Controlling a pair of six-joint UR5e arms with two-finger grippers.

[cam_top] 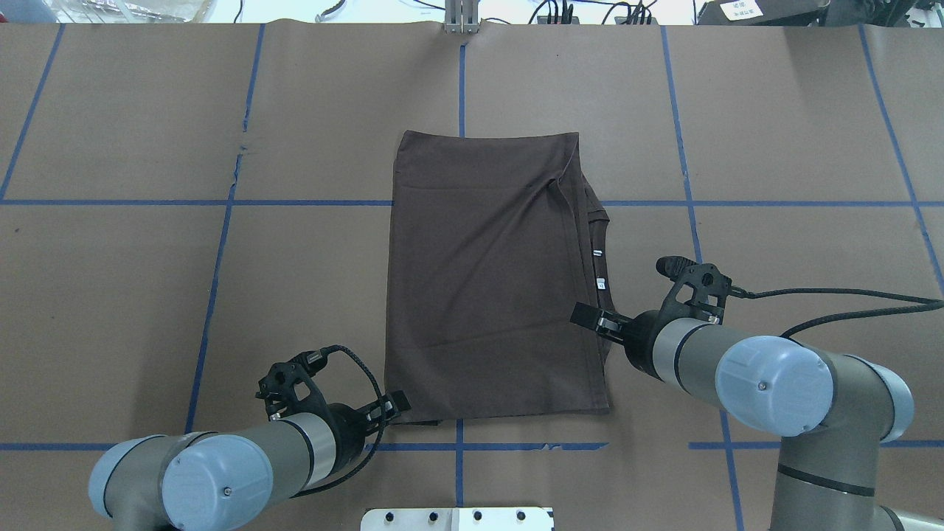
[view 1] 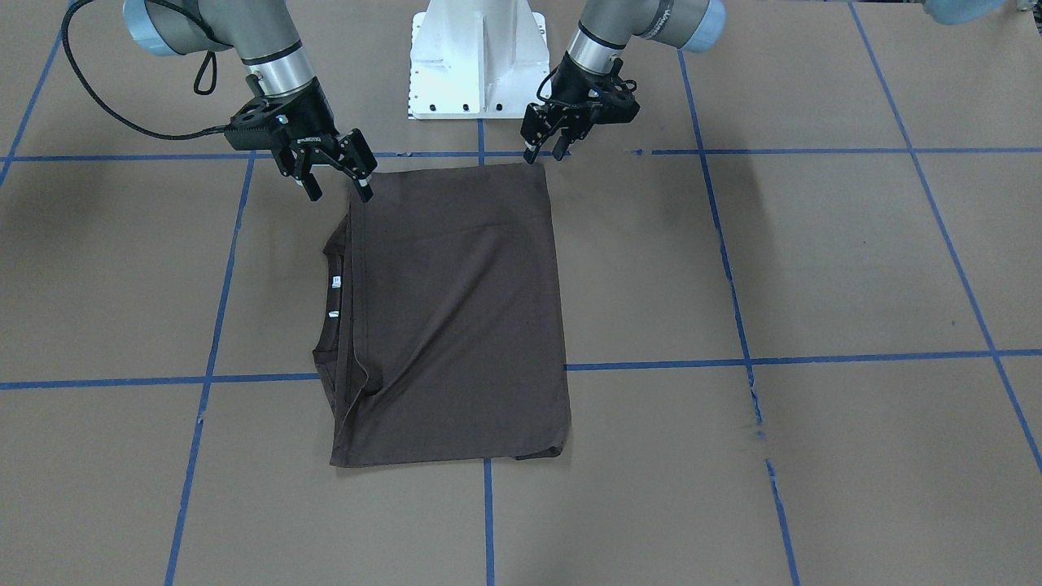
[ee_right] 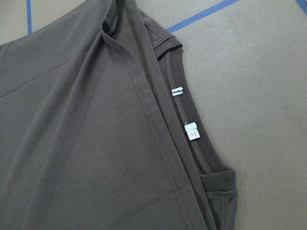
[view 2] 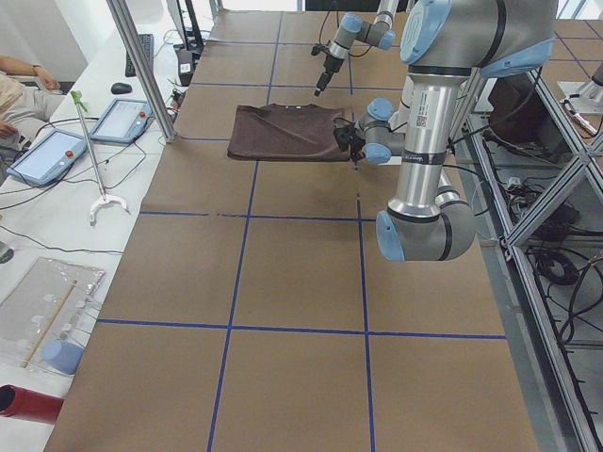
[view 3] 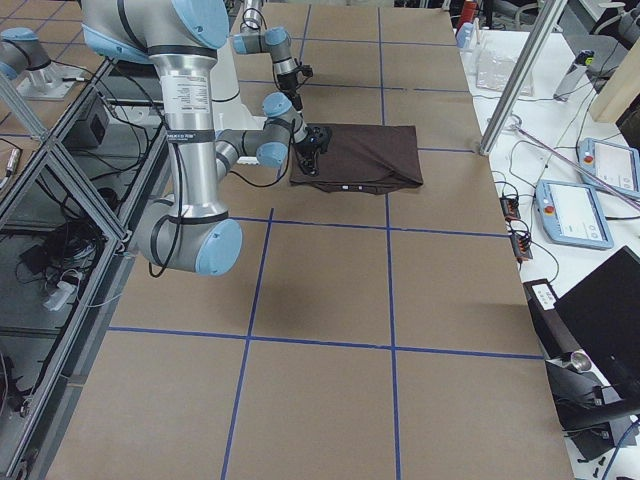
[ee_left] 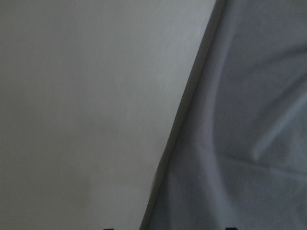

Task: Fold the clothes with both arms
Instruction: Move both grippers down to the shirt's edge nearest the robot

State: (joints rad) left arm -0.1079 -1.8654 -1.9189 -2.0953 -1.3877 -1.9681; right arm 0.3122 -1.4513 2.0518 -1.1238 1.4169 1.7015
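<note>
The dark brown-grey T-shirt (view 1: 464, 317) lies folded in a flat rectangle on the table, also in the overhead view (cam_top: 487, 280). Its ribbed collar with white neck tags (ee_right: 191, 130) sticks out on the robot's right side. My right gripper (view 1: 340, 194) is open and empty just above the near right corner of the shirt; it also shows from overhead (cam_top: 619, 299). My left gripper (view 1: 545, 155) is open and empty at the near left corner (cam_top: 391, 407). The left wrist view shows the shirt's edge (ee_left: 249, 120) on bare table.
The white bolted pedestal base (view 1: 479, 65) stands between the arms at the table's near edge. Brown table paper with blue tape lines (cam_top: 295, 203) surrounds the shirt. Tablets and cables lie on side benches (view 2: 47, 155).
</note>
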